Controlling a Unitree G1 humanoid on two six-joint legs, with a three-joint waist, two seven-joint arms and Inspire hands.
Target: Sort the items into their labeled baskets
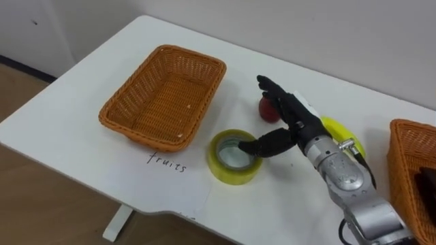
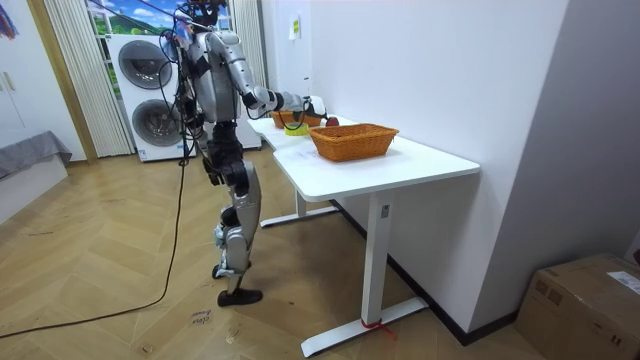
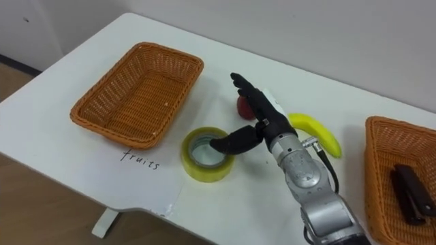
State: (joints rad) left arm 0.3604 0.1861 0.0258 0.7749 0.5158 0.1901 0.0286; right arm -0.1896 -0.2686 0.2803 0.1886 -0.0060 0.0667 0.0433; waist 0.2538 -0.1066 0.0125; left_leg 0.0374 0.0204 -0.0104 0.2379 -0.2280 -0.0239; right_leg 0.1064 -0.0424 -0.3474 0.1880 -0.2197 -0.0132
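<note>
**Open right hand over the tape roll**

The robot stood at the white table (image 3: 61, 146). Its right hand (image 3: 257, 114) was open, fingers straight and pointing past a red fruit (image 3: 242, 106), thumb reaching over the hole of the yellow tape roll (image 3: 203, 171). A banana (image 3: 317, 133) lay just beside the wrist. The left wicker basket (image 3: 136, 92) held nothing; the right wicker basket (image 3: 380, 170) held a dark object (image 3: 412, 185).

Two baskets, left basket (image 3: 136, 92) at 10 o'clock and right basket (image 3: 402, 139) at 4 o'clock, one tape roll (image 3: 204, 170), one red fruit (image 3: 242, 105), one banana (image 3: 317, 131), one stapler (image 3: 410, 194).
</note>
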